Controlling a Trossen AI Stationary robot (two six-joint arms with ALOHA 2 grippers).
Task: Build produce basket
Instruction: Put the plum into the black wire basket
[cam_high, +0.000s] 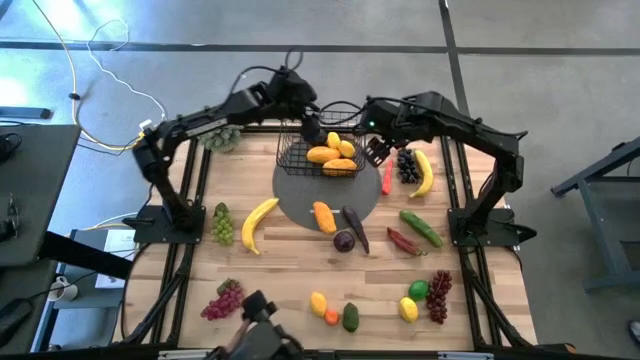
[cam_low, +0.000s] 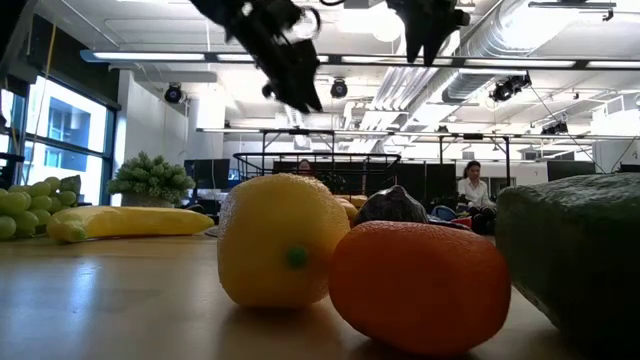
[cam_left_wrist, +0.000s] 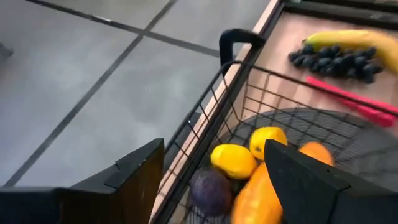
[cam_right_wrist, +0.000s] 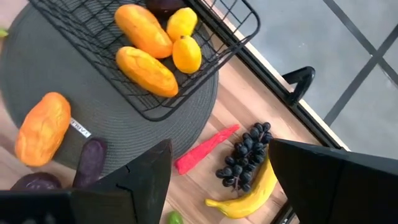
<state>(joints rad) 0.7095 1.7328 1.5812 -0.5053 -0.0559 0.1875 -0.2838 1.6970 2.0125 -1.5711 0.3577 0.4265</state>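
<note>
A: Fruit nearest the counter's front edge?

B: Lemon (cam_low: 283, 238) and an orange (cam_low: 420, 285) are sitting side by side, touching, with a yellow banana (cam_high: 257, 223) lying farther back to my left.

A: And the basket?

B: Basket (cam_high: 322, 152) is resting on the round dark mat (cam_high: 300, 195) toward the far side, holding two mangoes (cam_right_wrist: 145, 50), two lemons (cam_right_wrist: 185, 38) and a dark purple fruit (cam_left_wrist: 210, 190).

A: Your end effectors?

B: I am holding my left end effector (cam_left_wrist: 211, 171) released above the basket's far edge. My right end effector (cam_right_wrist: 221, 171) is hovering released just beside the basket, over the red chili (cam_right_wrist: 204, 148) and dark grapes (cam_right_wrist: 246, 155).
</note>
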